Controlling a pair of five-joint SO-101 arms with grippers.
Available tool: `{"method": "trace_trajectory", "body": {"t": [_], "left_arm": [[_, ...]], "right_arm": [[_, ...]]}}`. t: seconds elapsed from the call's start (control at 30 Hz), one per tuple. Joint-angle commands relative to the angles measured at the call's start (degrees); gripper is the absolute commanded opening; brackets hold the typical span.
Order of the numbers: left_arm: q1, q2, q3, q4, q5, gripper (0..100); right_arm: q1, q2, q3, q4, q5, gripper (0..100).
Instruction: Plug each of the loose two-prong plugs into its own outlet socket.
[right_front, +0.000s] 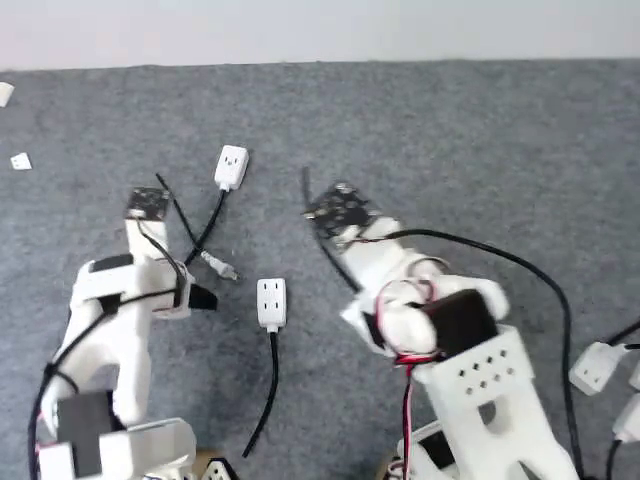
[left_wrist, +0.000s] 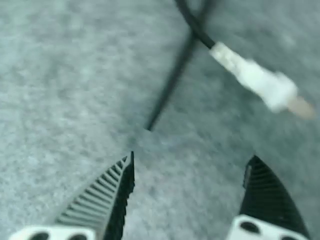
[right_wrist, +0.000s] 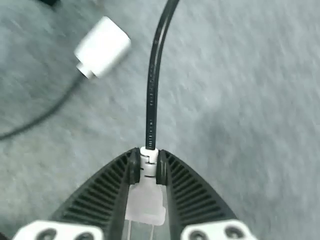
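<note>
A loose white two-prong plug (left_wrist: 260, 82) lies on the grey carpet a little beyond my left gripper (left_wrist: 192, 160), which is open and holds nothing. From above, that plug (right_front: 222, 268) lies just right of the left arm (right_front: 130, 290), on a black cord. My right gripper (right_wrist: 148, 157) is shut on a second white plug (right_wrist: 145, 200), whose black cord (right_wrist: 152, 85) runs straight away from it. One white outlet socket (right_front: 231, 167) lies at the back. A second outlet socket lies between the arms; it appears as a white block (right_wrist: 102, 47) in the right wrist view.
Black cords cross on the carpet (right_front: 195, 235) by the left arm. More white connector blocks (right_front: 598, 365) and a thick black cable (right_front: 560, 300) lie at the right edge. Small white pieces (right_front: 20, 160) sit at the far left.
</note>
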Motion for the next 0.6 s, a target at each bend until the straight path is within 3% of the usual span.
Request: {"method": "trace_trajectory", "body": {"t": [0.0,0.27,0.57], "left_arm": [[2.2,-8.79,5.14,-2.11,-4.31,33],[6.86,-24.0,17.27,-4.13,-9.41,33],[8.7,-25.76,18.15,-0.62,-14.59,33]], "right_arm": [[-4.79,1.89,-2.9,-5.67,-2.55,0.8],[-12.53,2.86,2.29,-13.76,-3.6,0.9],[-14.55,3.56,9.85,-23.16,-3.34,0.9]]}}
